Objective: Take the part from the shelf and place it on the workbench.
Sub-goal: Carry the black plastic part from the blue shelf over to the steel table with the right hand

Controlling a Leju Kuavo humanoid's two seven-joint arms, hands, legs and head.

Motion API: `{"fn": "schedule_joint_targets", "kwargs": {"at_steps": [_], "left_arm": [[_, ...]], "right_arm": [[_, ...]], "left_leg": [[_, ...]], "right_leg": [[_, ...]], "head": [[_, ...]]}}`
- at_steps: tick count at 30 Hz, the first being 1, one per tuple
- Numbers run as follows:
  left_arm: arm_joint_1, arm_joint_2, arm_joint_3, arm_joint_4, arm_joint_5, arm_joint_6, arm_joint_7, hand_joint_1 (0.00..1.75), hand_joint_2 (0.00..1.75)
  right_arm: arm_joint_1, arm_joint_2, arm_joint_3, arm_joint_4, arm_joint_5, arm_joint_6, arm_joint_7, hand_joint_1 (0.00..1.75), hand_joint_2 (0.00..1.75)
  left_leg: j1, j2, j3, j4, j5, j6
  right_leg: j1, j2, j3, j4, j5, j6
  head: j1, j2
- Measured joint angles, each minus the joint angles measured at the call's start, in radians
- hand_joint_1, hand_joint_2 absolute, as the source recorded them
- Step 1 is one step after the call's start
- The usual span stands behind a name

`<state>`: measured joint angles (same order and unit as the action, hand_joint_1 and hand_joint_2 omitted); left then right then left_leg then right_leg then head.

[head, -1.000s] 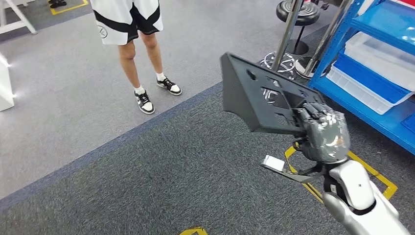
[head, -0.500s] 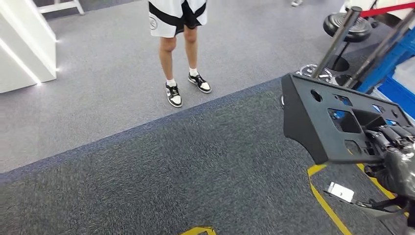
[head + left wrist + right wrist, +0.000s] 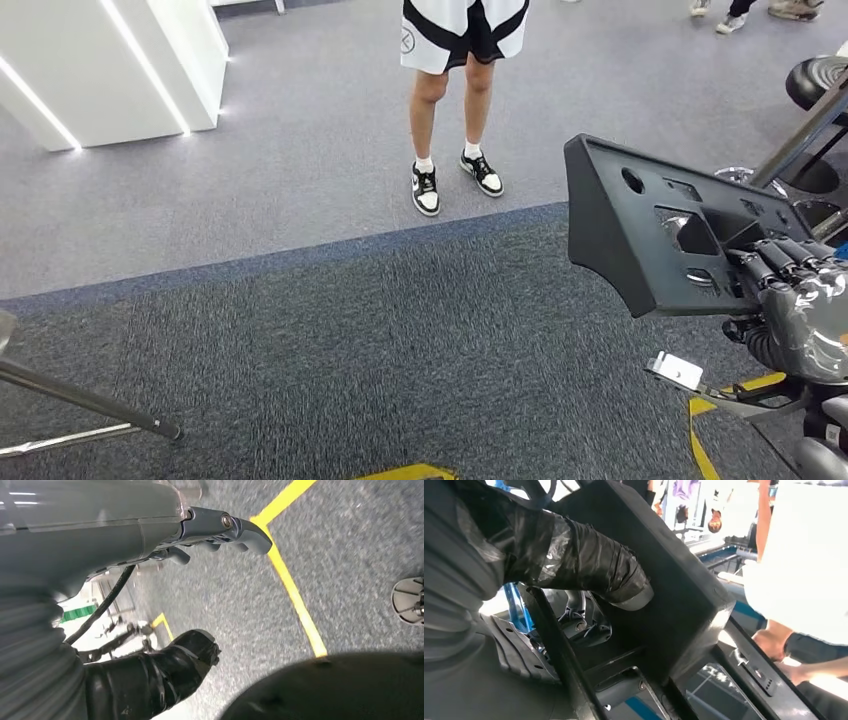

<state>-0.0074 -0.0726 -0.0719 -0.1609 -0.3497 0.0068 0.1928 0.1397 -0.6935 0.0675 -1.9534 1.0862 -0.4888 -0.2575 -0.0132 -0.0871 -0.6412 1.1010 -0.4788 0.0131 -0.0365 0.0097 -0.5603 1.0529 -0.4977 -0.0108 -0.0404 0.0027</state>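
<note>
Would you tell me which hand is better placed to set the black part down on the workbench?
The right hand: it already grips the black part, held above the carpet. The left hand hangs over the floor, holding nothing.

right hand (image 3: 805,310) gripping, left hand (image 3: 220,527) hanging empty
</note>
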Motion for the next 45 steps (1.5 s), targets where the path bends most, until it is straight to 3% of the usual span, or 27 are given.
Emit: {"fn": "schedule_joint_targets", "kwargs": {"at_steps": [2,4,5,6,8,10,13,15,17,19,20,22,23,24,26,28,30,32,34,35,36,37,39,41,43,44,45], "left_arm": [[-0.001,0.000,0.000,0.000,-0.001,0.001,-0.001,0.00,1.75],[-0.002,-0.001,0.001,0.000,-0.001,0.001,-0.001,0.00,1.75],[-0.002,-0.001,0.001,0.000,-0.002,0.001,-0.002,0.00,1.75],[-0.002,-0.001,0.001,0.000,-0.002,0.001,-0.002,0.00,1.75],[-0.002,-0.001,0.001,0.000,-0.003,0.002,-0.002,0.00,1.75],[-0.002,0.000,0.001,0.000,-0.004,0.003,-0.005,0.00,1.75],[0.004,0.001,0.007,0.000,0.010,0.008,-0.011,0.00,1.75],[0.005,0.005,0.016,0.000,0.027,0.010,-0.021,0.00,1.75],[0.004,0.013,0.028,0.000,0.042,0.012,-0.039,0.00,1.75],[0.003,0.021,0.037,0.000,0.050,0.011,-0.053,0.00,1.75],[0.003,0.023,0.041,0.000,0.052,0.010,-0.056,0.00,1.75],[0.004,0.026,0.047,0.000,0.053,0.009,-0.059,0.00,1.75],[0.006,0.028,0.049,0.000,0.053,0.009,-0.060,0.00,1.75],[0.007,0.030,0.051,0.000,0.053,0.009,-0.061,0.00,1.75],[0.013,0.034,0.053,0.000,0.053,0.009,-0.061,0.00,1.75],[0.021,0.037,0.055,0.000,0.052,0.009,-0.061,0.00,1.75],[0.025,0.040,0.055,0.000,0.046,0.004,-0.054,0.00,1.75],[0.022,0.042,0.055,0.000,0.038,-0.004,-0.044,0.00,1.75],[0.019,0.042,0.055,0.000,0.032,-0.008,-0.039,0.00,1.75],[0.019,0.043,0.055,0.000,0.029,-0.008,-0.039,0.00,1.75],[0.019,0.044,0.054,0.000,0.027,-0.008,-0.039,0.00,1.75],[0.020,0.046,0.053,0.000,0.025,-0.008,-0.040,0.00,1.75],[0.020,0.052,0.050,0.000,0.022,-0.008,-0.043,0.00,1.75],[0.020,0.056,0.049,0.000,0.018,-0.008,-0.046,0.00,1.75],[0.021,0.059,0.048,0.000,0.015,-0.009,-0.046,0.00,1.75],[0.022,0.060,0.048,0.000,0.015,-0.010,-0.046,0.00,1.75],[0.022,0.061,0.047,0.000,0.014,-0.012,-0.045,0.00,1.75]], "right_arm": [[-0.001,0.004,0.004,0.004,-0.002,-0.005,0.000,1.75,1.75],[-0.001,0.008,0.010,0.009,-0.003,-0.006,0.000,1.75,1.75],[-0.001,0.009,0.013,0.011,-0.003,-0.006,0.000,1.75,1.75],[-0.002,0.011,0.016,0.012,-0.003,-0.006,0.000,1.75,1.75],[-0.005,0.013,0.020,0.014,-0.003,-0.007,0.000,1.75,1.75],[-0.012,0.016,0.023,0.016,-0.004,-0.010,-0.002,1.75,1.75],[-0.075,0.032,0.049,0.028,-0.004,0.012,-0.008,1.75,1.75],[-0.182,0.055,0.099,0.052,-0.004,0.063,0.010,1.75,1.75],[-0.302,0.076,0.174,0.088,-0.008,0.121,0.056,1.75,1.75],[-0.381,0.085,0.243,0.118,-0.014,0.152,0.096,1.75,1.75],[-0.409,0.088,0.270,0.129,-0.017,0.158,0.105,1.75,1.75],[-0.456,0.091,0.312,0.143,-0.022,0.160,0.115,1.75,1.75],[-0.476,0.092,0.329,0.149,-0.024,0.159,0.118,1.75,1.75],[-0.490,0.092,0.340,0.152,-0.026,0.159,0.119,1.75,1.75],[-0.508,0.092,0.356,0.158,-0.028,0.158,0.120,1.75,1.75],[-0.524,0.094,0.367,0.161,-0.030,0.157,0.121,1.75,1.75],[-0.544,0.097,0.376,0.164,-0.031,0.158,0.124,1.75,1.75],[-0.563,0.099,0.382,0.167,-0.033,0.162,0.130,1.75,1.75],[-0.574,0.098,0.388,0.171,-0.034,0.164,0.137,1.75,1.75],[-0.575,0.097,0.391,0.173,-0.034,0.164,0.139,1.75,1.75],[-0.575,0.095,0.394,0.174,-0.035,0.163,0.140,1.75,1.75],[-0.574,0.092,0.395,0.174,-0.035,0.162,0.141,1.75,1.75],[-0.573,0.084,0.397,0.174,-0.035,0.158,0.142,1.75,1.75],[-0.571,0.076,0.397,0.174,-0.034,0.156,0.143,1.75,1.75],[-0.568,0.072,0.397,0.174,-0.034,0.157,0.142,1.75,1.75],[-0.567,0.071,0.397,0.175,-0.034,0.158,0.142,1.75,1.75],[-0.566,0.070,0.397,0.176,-0.034,0.158,0.141,1.75,1.75]], "left_leg": [[0.003,0.062,-0.065,0.131,-0.063,-0.007],[0.008,0.080,-0.112,0.224,-0.090,-0.010],[0.008,0.082,-0.107,0.214,-0.074,-0.009],[0.008,0.088,-0.081,0.164,-0.044,-0.005],[-0.002,0.130,-0.003,0.017,0.012,0.010],[-0.013,0.160,0.035,-0.063,0.027,0.025],[-0.013,0.131,0.037,-0.082,0.034,0.034],[-0.005,0.113,0.051,-0.105,0.047,0.042],[-0.001,0.100,0.057,-0.113,0.056,0.048],[-0.001,0.073,0.055,-0.109,0.058,0.049],[0.000,0.055,0.055,-0.105,0.057,0.048],[0.004,0.016,0.053,-0.089,0.051,0.041],[0.005,-0.003,0.049,-0.078,0.046,0.034],[0.007,-0.020,0.041,-0.066,0.043,0.027],[0.011,-0.051,0.023,-0.054,0.043,0.012],[0.015,-0.070,0.012,-0.056,0.048,0.000],[0.012,-0.021,-0.005,-0.028,0.034,-0.008],[0.011,0.054,-0.058,0.075,-0.018,-0.014],[0.016,0.078,-0.123,0.197,-0.063,-0.017],[0.017,0.080,-0.137,0.221,-0.062,-0.016],[0.018,0.082,-0.133,0.211,-0.046,-0.015],[0.017,0.089,-0.106,0.156,-0.012,-0.011],[0.007,0.129,-0.037,0.021,0.041,0.000],[-0.006,0.156,-0.004,-0.047,0.052,0.012],[-0.011,0.138,-0.001,-0.056,0.052,0.022],[-0.008,0.126,0.005,-0.065,0.054,0.026],[-0.005,0.114,0.014,-0.075,0.057,0.032]], "right_leg": [[0.006,-0.028,0.000,-0.001,-0.001,-0.008],[0.010,-0.057,0.000,0.000,-0.002,-0.009],[0.012,-0.071,0.001,0.000,-0.004,-0.010],[0.014,-0.085,0.003,0.000,-0.005,-0.009],[0.018,-0.110,0.008,-0.001,-0.010,-0.006],[0.021,-0.132,0.013,-0.003,-0.013,0.001],[0.023,-0.152,0.021,-0.009,-0.016,0.013],[0.021,-0.101,0.008,0.027,-0.042,0.018],[0.015,-0.035,-0.043,0.137,-0.099,0.021],[0.010,-0.016,-0.096,0.242,-0.128,0.026],[0.007,-0.015,-0.104,0.249,-0.112,0.030],[-0.003,-0.001,-0.073,0.157,-0.038,0.039],[-0.008,0.024,-0.050,0.098,-0.009,0.044],[-0.012,0.048,-0.033,0.053,0.005,0.046],[-0.009,0.072,-0.025,0.027,-0.001,0.043],[-0.006,0.047,-0.024,0.022,0.000,0.031],[-0.006,0.019,-0.017,0.015,0.004,0.016],[-0.001,-0.010,-0.012,0.010,0.005,0.004],[0.007,-0.040,-0.012,0.010,0.002,-0.001],[0.009,-0.055,-0.010,0.010,0.000,-0.002],[0.011,-0.069,-0.007,0.010,-0.003,-0.002],[0.013,-0.082,-0.002,0.010,-0.007,-0.001],[0.017,-0.106,0.007,0.011,-0.016,0.004],[0.020,-0.127,0.013,0.008,-0.022,0.012],[0.022,-0.147,0.021,0.001,-0.025,0.022],[0.020,-0.143,0.026,0.000,-0.029,0.027],[0.017,-0.120,0.025,0.013,-0.041,0.031]], "head": [[-0.001,0.000],[-0.001,0.000],[-0.001,0.000],[-0.001,0.000],[-0.001,0.000],[-0.001,0.000],[-0.001,0.000],[0.001,0.000],[0.003,0.000],[0.003,0.000],[0.003,0.000],[0.003,0.000],[0.004,0.000],[0.004,0.000],[0.004,0.000],[0.004,0.000],[0.002,0.000],[-0.002,0.000],[-0.002,0.000],[-0.002,0.000],[-0.002,0.000],[-0.002,0.000],[-0.002,0.000],[-0.002,0.000],[-0.002,0.000],[-0.002,0.000],[-0.001,0.000]]}}
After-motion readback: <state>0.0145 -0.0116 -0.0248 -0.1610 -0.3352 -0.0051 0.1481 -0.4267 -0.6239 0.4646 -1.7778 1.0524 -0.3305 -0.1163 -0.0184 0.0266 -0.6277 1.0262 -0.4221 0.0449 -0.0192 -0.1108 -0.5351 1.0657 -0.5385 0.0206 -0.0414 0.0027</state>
